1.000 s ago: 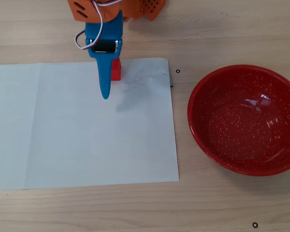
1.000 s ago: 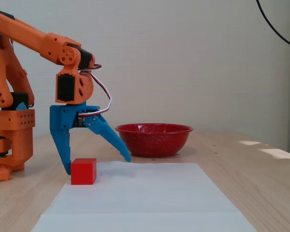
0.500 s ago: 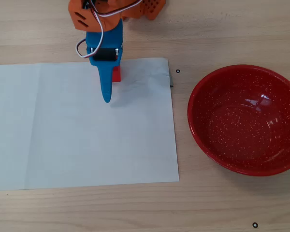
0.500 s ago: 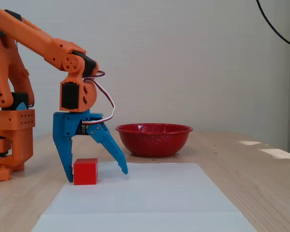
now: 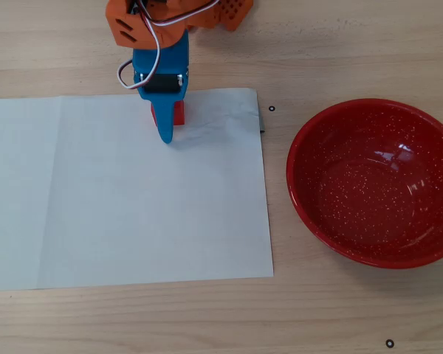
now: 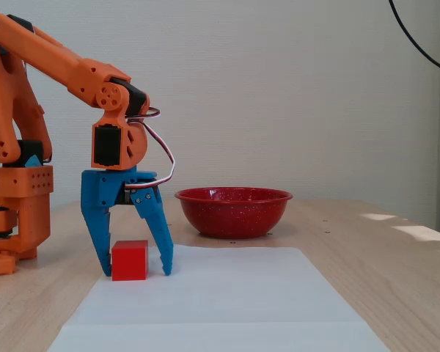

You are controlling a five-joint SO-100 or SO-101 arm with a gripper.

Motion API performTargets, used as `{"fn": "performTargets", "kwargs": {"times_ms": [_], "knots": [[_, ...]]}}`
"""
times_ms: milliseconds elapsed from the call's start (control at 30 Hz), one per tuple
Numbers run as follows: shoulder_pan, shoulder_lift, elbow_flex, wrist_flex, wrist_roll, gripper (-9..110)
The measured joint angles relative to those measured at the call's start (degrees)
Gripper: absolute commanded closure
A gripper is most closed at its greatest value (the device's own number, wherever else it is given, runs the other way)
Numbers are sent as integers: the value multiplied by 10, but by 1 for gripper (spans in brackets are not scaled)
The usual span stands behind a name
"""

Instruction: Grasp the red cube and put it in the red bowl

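No brand, label or writing can be read on anything here. The bowl [image 5: 374, 182] sits on the table [image 5: 340, 44] by its right edge in the overhead view, well apart from the arm, and it holds nothing (only its white speckles and a glint of light show inside). In the fixed view the bowl [image 6: 233, 211] stands behind and to the right of the arm.

The cube [image 6: 129, 259] rests on the paper [image 5: 125, 192], close to the sheet's far edge in the overhead view, where only a sliver of the cube [image 5: 179, 113] shows beside the blue finger. The paper lies flat on the left part of the table, its right edge just short of the bowl.

The gripper [image 6: 134, 271] stands over the cube with both blue fingertips down at the paper. One finger [image 6: 97, 235] is just at the cube's left face in the fixed view; the other sits just right of the cube with a small gap left, so the jaws are narrow around the cube but not yet clamped on it.

Half a second ago the right-hand finger was splayed well out to the right; it has since swung in close to the cube. The cube has shifted slightly to the right in the fixed view; paper and bowl have not moved.
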Motion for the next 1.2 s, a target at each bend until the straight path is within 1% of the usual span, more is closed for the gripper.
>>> {"fn": "performTargets", "kwargs": {"times_ms": [100,167,300,467,600,1033,1200], "knots": [[0,0,-1,-9,3,87],[0,0,-4,-12,5,101],[0,0,-4,-10,5,101],[-1,-1,-22,54,4,101],[-1,-1,-100,121,1,101],[0,-14,-323,317,-65,101],[57,-28,-383,353,-91,101]]}}
